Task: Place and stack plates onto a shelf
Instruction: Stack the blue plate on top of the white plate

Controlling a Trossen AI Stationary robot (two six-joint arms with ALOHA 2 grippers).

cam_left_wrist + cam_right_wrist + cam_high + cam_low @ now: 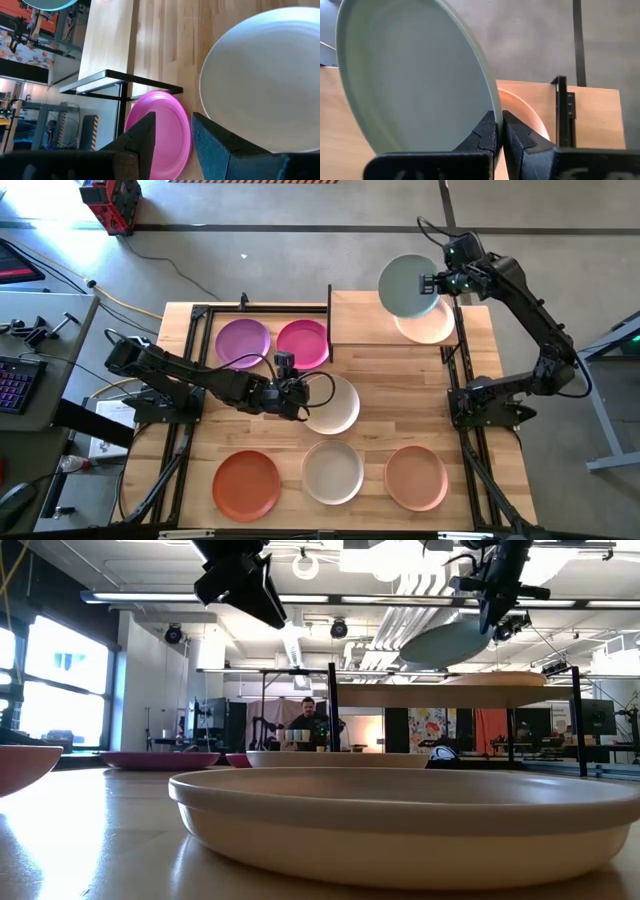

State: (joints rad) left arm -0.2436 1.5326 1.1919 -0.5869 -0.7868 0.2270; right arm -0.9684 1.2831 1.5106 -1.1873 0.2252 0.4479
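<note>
My right gripper (432, 283) is shut on a pale mint plate (406, 285), held in the air over the shelf (365, 320), a light-wood board on a black frame at the table's far side. A cream plate (430, 327) lies flat on the shelf's right half, partly under the mint one. My left gripper (300, 402) is open, raised above the table's middle, between the magenta plate (162, 125) and an off-white plate (336, 404). The purple plate (243, 342) sits left of the magenta one. Orange-red (246, 482), off-white (332, 471) and peach (415, 478) plates line the near edge. My right gripper pinches the mint plate's rim (492, 102) on the side toward the table's right, one finger on each face. The fingers (485, 132) come from the right, across the rim. The plate is lifted clear above the shelf and tilts, its free side (415, 652) lower.
The shelf's left half (355, 320) is bare wood. Its black frame posts (330, 320) stand beside the magenta plate. In the low view the near off-white plate (400, 820) fills the foreground. A person (318, 725) sits in the room beyond the table.
</note>
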